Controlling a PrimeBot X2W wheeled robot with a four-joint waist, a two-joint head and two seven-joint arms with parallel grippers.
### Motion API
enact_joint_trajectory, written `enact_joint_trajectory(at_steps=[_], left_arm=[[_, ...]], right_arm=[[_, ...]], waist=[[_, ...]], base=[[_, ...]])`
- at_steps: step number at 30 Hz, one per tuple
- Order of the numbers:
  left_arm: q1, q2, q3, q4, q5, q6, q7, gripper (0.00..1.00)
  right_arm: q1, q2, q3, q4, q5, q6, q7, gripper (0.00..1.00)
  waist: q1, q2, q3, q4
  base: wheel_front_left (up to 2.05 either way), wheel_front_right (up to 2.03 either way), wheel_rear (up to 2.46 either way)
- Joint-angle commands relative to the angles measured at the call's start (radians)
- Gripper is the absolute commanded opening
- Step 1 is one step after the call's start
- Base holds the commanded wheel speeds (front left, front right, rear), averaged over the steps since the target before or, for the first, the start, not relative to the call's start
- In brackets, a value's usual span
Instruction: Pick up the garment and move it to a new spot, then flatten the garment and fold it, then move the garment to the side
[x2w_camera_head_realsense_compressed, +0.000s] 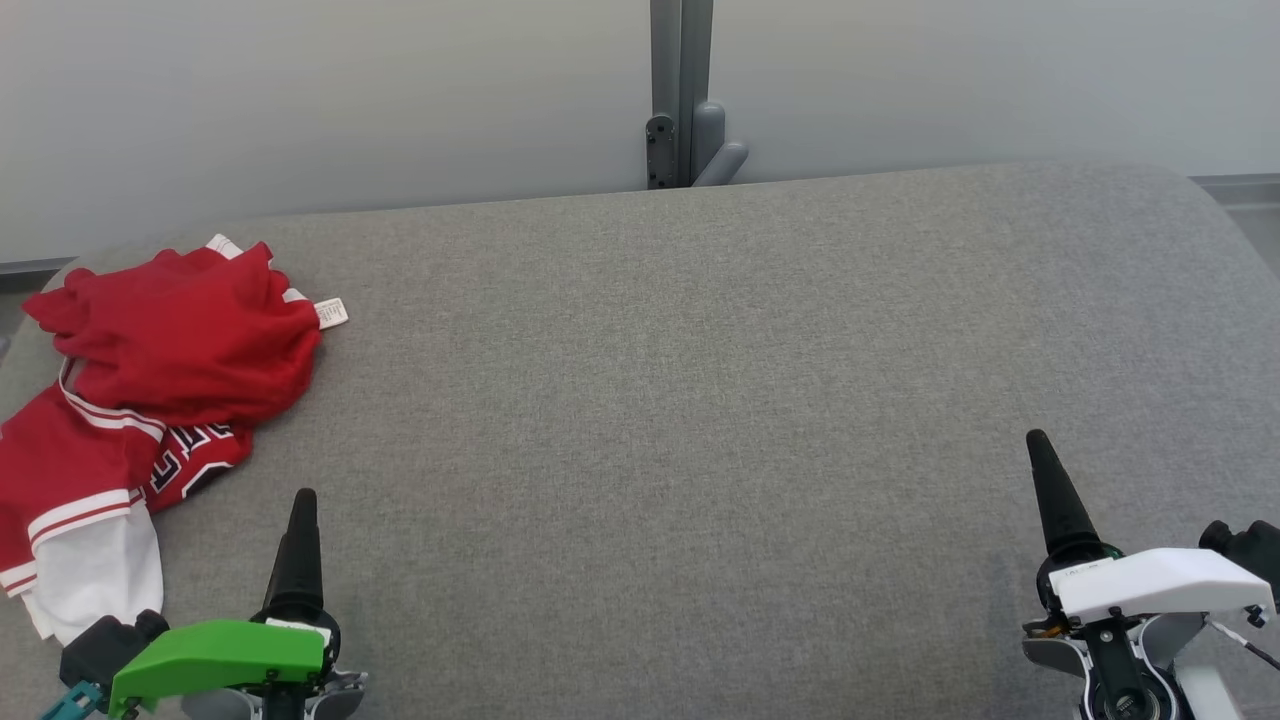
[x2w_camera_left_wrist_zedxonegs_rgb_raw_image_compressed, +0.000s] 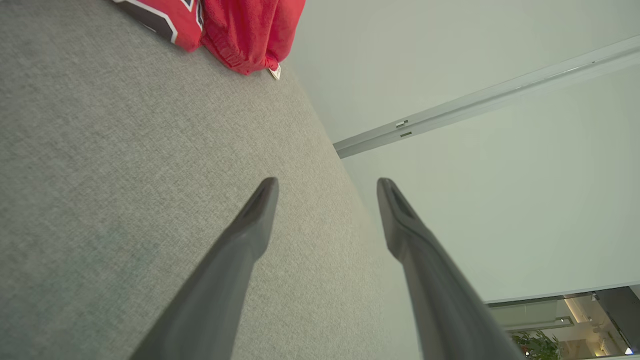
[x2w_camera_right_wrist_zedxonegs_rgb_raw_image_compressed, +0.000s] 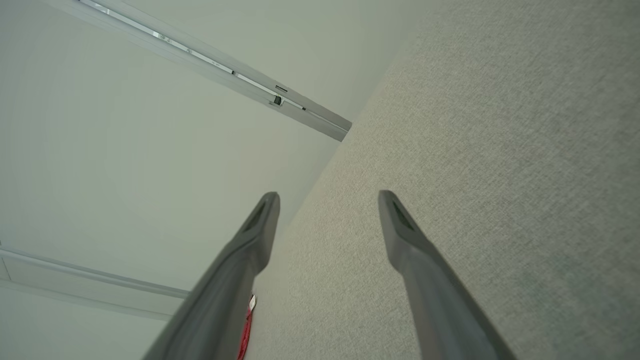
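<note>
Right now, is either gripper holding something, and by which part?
Nothing is held. The left gripper and the right gripper both have open, empty jaws; the red jersey lies crumpled on the grey surface, outside them.

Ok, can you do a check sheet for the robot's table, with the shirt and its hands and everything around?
Surface: grey fabric-covered table, flat and smooth.
Job's things: red and white garment, crumpled in a heap on the table's left side, unfolded, with a white label sticking out.
Clutter: nothing seen.
Hands: left hand open, holding nothing, near the garment but not touching it; right hand open, holding nothing, over bare table.
Cables: thin dark cable beside the right wrist.
Surroundings: pale wall and a grey post behind the table.
</note>
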Motion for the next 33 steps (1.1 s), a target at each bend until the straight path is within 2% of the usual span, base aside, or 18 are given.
enact_joint_trajectory(at_steps=[1,15,33], left_arm=[[-0.018,0.015,-0.006,-0.018,0.048,0.006,-0.012,1.00],[-0.002,0.037,-0.052,-0.011,0.360,0.042,-0.065,1.00],[0.022,0.044,-0.041,-0.024,0.633,0.040,-0.120,1.00]], right_arm=[[-0.023,-0.012,0.006,-0.024,-0.050,0.000,-0.010,1.00],[-0.026,-0.035,0.042,-0.011,-0.393,0.000,-0.065,1.00],[-0.003,-0.046,0.060,-0.001,-0.639,0.001,-0.120,1.00]], waist=[[0.0000,0.0012,0.000,0.000],[0.0000,0.0018,-0.001,-0.001],[0.0000,0.0026,-0.003,-0.004]], base=[[0.00,0.00,0.00],[0.00,0.00,0.00],[0.00,0.00,0.00]])
